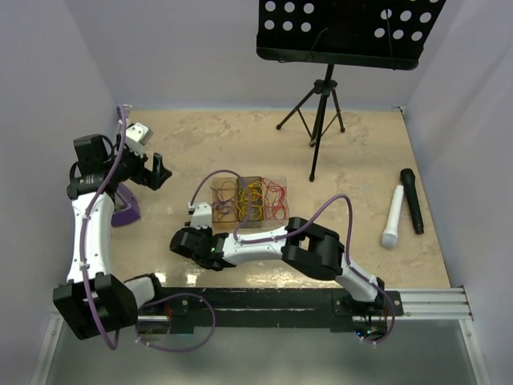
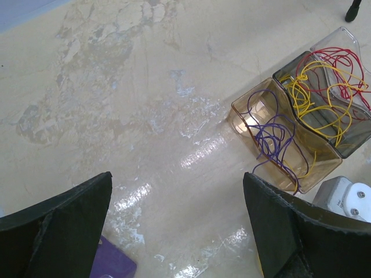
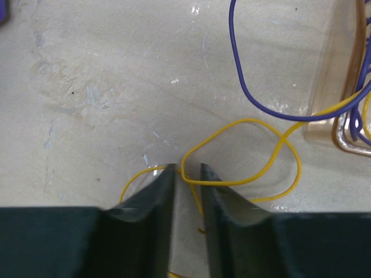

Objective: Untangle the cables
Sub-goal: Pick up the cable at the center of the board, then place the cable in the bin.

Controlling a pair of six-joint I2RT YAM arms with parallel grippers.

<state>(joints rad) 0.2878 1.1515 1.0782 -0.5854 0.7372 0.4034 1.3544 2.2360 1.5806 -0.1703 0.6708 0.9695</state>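
The cables are thin wires lying in three clear boxes [image 1: 248, 199] at the table's middle: purple ones [image 2: 272, 136] in an amber box, yellow ones [image 2: 313, 98] and red ones [image 2: 342, 58] in the boxes to the right of it. A yellow wire [image 3: 246, 120] and a purple wire [image 3: 232, 46] trail out onto the table. My right gripper [image 1: 183, 241] is low on the table left of the boxes. In the right wrist view its jaws [image 3: 186, 167] stand narrowly apart with the yellow wire running between them. My left gripper [image 1: 156, 172] hangs wide open and empty above bare table [image 2: 177, 176].
My right gripper's white camera mount is by the amber box. A purple object [image 1: 126, 204] sits at the left wall. A black microphone [image 1: 413, 200] and a white microphone [image 1: 393, 216] lie at the right. A music stand's tripod [image 1: 321, 104] stands at the back.
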